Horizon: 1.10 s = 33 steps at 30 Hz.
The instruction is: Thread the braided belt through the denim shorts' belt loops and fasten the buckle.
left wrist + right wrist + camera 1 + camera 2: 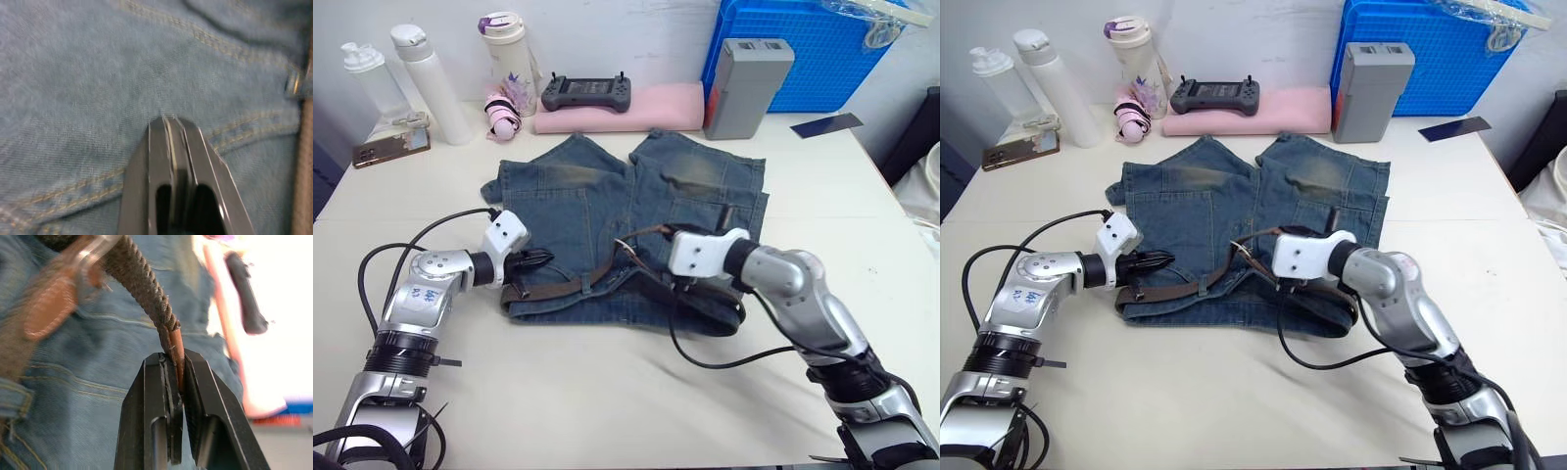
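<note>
The left gripper (540,260), fingers pressed together on nothing, rests on the shorts (607,196) just above the belt (558,287), which already runs through the waistband loops (586,284) toward the right gripper (174,363). That one pinches the belt's tan tip beside the buckle (93,254), not yet fastened.

I see a white table (607,392) carrying the denim shorts (607,196) at centre, bottles (431,83) at eleven o'clock, a pink folded cloth (656,108) at twelve, and a blue crate (822,49) at one.
</note>
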Each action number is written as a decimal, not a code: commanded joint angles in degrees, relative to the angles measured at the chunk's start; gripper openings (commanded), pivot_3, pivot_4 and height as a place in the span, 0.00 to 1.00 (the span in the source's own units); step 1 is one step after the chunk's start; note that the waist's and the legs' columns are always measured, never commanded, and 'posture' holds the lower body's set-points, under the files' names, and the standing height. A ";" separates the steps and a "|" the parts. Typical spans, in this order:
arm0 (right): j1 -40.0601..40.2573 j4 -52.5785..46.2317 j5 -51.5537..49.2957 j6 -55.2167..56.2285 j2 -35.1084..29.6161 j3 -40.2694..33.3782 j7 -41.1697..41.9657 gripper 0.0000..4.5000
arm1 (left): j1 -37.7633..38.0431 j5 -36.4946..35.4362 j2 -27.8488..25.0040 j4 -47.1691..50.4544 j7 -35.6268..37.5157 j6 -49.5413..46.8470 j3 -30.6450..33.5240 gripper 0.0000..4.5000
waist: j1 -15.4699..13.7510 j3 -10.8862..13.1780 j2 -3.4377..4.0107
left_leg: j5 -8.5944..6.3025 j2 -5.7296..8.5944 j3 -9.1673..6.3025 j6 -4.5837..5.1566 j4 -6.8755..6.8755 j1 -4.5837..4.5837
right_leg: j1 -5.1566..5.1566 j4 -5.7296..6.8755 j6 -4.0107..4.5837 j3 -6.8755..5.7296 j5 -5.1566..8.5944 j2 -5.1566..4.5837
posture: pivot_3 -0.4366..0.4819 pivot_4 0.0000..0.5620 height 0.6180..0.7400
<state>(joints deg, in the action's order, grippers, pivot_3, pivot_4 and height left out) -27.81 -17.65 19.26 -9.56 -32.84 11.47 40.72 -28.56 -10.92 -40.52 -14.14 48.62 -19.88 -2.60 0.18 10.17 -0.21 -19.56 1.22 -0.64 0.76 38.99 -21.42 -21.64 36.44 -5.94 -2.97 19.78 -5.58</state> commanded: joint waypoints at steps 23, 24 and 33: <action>-0.62 -3.15 -0.48 -1.96 0.06 2.69 -0.84 0.00 | -2.60 -17.66 6.90 22.09 2.67 -8.78 7.11 0.83 | 0.24 0.00 0.00 | -0.02 0.04 -0.13 0.03 0.09 -0.09 | 0.00 0.05 0.00 0.00 0.00 -0.02 | 0.48 0.27 1.00; -0.77 -3.05 -0.34 -2.03 0.09 2.76 -0.84 0.00 | -1.95 -16.94 7.11 22.27 2.69 -8.15 6.24 0.83 | 0.30 0.00 0.00 | -0.02 0.03 -0.11 0.03 0.09 -0.08 | -0.01 0.05 0.00 0.01 0.00 0.00 | 0.48 0.27 1.00; -1.17 -3.96 -0.41 -2.36 0.53 3.05 -0.43 0.00 | -3.73 -8.04 10.33 17.04 -0.73 0.19 0.52 0.83 | -0.04 0.01 -0.01 | -0.01 0.06 -0.12 0.03 0.11 -0.08 | 0.00 0.03 0.00 0.02 0.00 0.01 | 0.48 0.27 1.00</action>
<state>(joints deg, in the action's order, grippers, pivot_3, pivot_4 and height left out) -28.28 -19.76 19.12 -11.87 -32.61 15.05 40.45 -31.00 -19.86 -30.78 2.79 48.54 -21.64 -1.64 0.14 10.18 -0.21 -19.58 1.27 -0.76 0.79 39.10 -21.49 -21.64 36.46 -5.94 -2.95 19.78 -5.56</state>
